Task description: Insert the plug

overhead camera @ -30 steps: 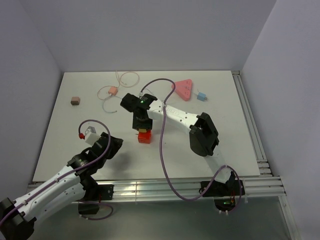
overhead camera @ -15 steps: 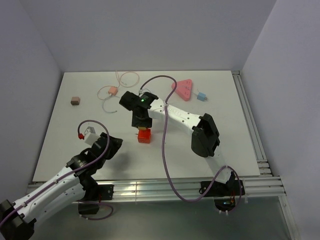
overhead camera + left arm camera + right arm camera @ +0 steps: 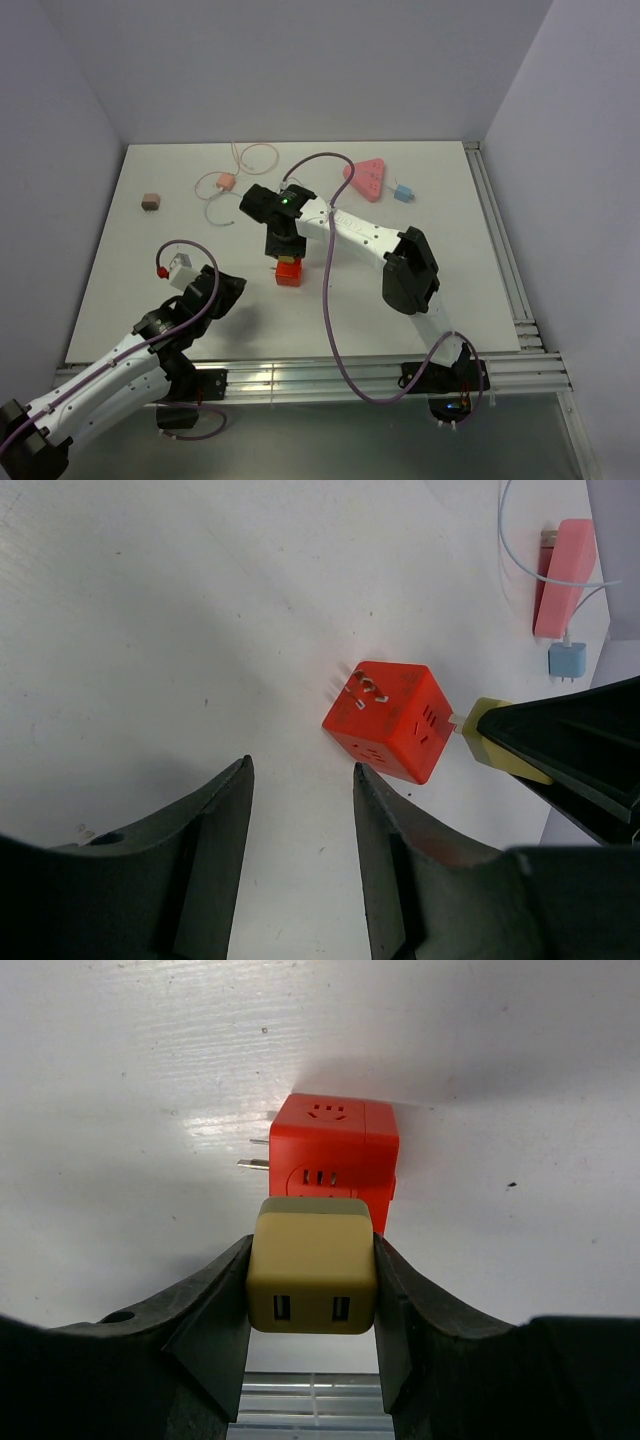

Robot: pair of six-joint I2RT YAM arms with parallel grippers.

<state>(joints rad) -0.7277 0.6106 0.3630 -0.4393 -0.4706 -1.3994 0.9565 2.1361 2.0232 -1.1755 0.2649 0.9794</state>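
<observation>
1. The right gripper (image 3: 312,1260), pinching a tan charger (image 3: 312,1285), has barely shifted against the red cube (image 3: 330,1150).
2. The left gripper (image 3: 300,780) hangs spread and empty.
3. The blue plug (image 3: 403,192) lies untouched beside the pink triangle (image 3: 367,180), so insertion is still pending.

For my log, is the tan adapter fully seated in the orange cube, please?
Not fully: left wrist view shows a prong sliver between tan adapter and orange cube.

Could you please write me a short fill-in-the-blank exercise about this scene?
1. The ___ pincer is shut on the tan adapter, against the orange-red cube.
2. The left pincer is ___, with nothing between its fingers.
3. The light-blue plug lies beside the ___ triangular strip.
Missing words: right; open; pink.
</observation>
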